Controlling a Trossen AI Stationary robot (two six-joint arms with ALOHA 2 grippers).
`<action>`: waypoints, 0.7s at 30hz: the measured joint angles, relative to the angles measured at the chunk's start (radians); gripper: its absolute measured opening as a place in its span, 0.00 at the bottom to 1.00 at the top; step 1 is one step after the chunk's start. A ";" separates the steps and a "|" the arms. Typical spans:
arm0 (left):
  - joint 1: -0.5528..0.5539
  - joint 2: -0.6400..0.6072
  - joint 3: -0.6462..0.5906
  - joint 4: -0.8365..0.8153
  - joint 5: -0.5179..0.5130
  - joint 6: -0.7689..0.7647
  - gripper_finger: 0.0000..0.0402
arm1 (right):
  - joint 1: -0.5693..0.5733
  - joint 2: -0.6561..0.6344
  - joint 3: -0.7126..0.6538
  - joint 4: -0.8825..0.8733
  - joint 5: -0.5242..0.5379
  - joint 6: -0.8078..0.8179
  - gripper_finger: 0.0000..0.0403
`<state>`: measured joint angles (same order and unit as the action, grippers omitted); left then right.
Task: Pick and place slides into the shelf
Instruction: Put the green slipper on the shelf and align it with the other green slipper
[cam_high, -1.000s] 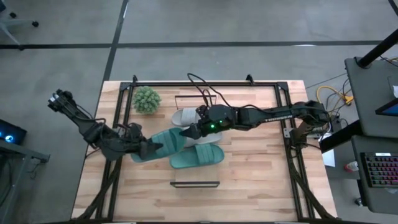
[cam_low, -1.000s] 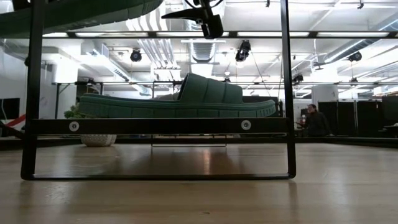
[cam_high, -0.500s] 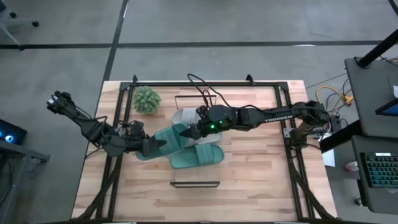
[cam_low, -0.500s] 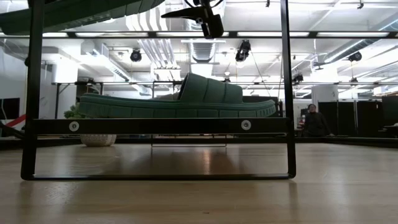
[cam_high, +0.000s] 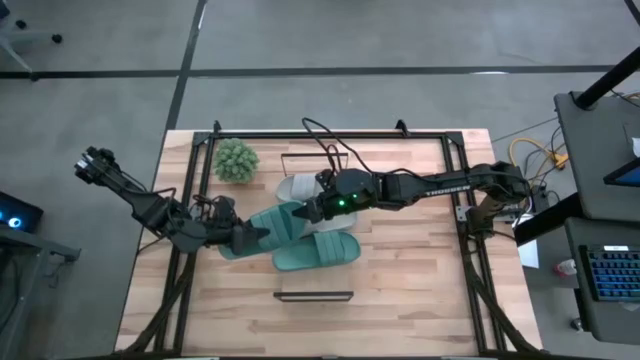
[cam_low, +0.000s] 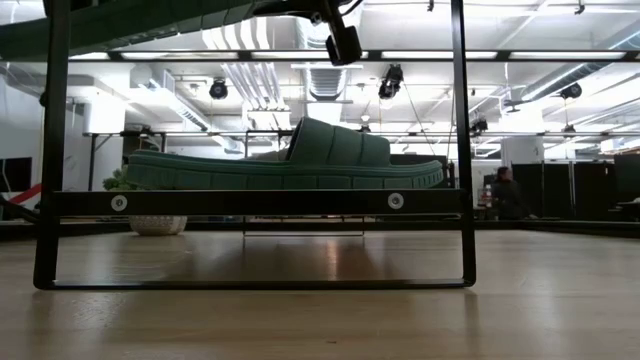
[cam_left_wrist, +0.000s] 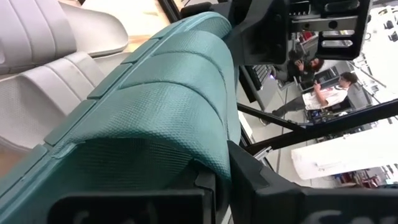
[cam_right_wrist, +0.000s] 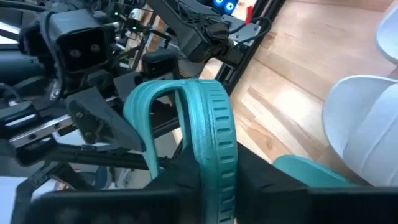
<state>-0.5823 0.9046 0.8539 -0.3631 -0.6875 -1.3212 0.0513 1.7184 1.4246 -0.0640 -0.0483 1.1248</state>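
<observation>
One teal slide (cam_high: 275, 225) hangs in the air between my two grippers, sole down, and it shows at the top left of the low view (cam_low: 120, 20). My left gripper (cam_high: 243, 236) is shut on it at its left end. My right gripper (cam_high: 308, 212) is shut on its right end. A second teal slide (cam_high: 318, 252) lies sole-down on the shelf's plank (cam_low: 250, 202). A light grey pair of slides (cam_high: 298, 187) lies farther back. My left gripper pinches the held slide's wide strap at its edge (cam_left_wrist: 205, 165) between its two fingers. It comes nearly level from the table's left. The slide is clear of the table and the shelf. My right gripper pinches the end of the sole (cam_right_wrist: 208, 168) between its two fingers, one on each face. It comes from the table's right, slanting slightly down. The sole is roughly level with the strap (cam_right_wrist: 149, 106) on top, lifted clear.
A small potted plant (cam_high: 236, 160) stands at the far left of the table. The shelf's black end frame (cam_high: 313, 296) stands toward the near edge. A person (cam_low: 507, 195) sits in the room beyond the table. Bare wood lies to the right of the slides.
My right gripper has shut on the end of the held teal slide; a moment ago its fingers stood wide on either side of it. The slide stays lifted between both grippers.
</observation>
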 joint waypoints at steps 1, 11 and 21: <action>0.000 0.002 0.000 0.000 -0.001 0.000 0.00 | 0.000 0.000 0.000 -0.001 0.000 -0.004 0.08; 0.000 -0.005 0.000 0.022 -0.004 0.009 0.09 | 0.000 0.000 -0.001 -0.001 0.000 -0.006 0.08; 0.001 -0.024 0.000 0.050 -0.033 0.056 0.35 | 0.001 -0.005 -0.001 -0.028 0.049 0.019 0.08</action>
<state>-0.5816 0.8810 0.8539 -0.3128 -0.7202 -1.2652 0.0521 1.7138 1.4235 -0.0923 0.0010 1.1442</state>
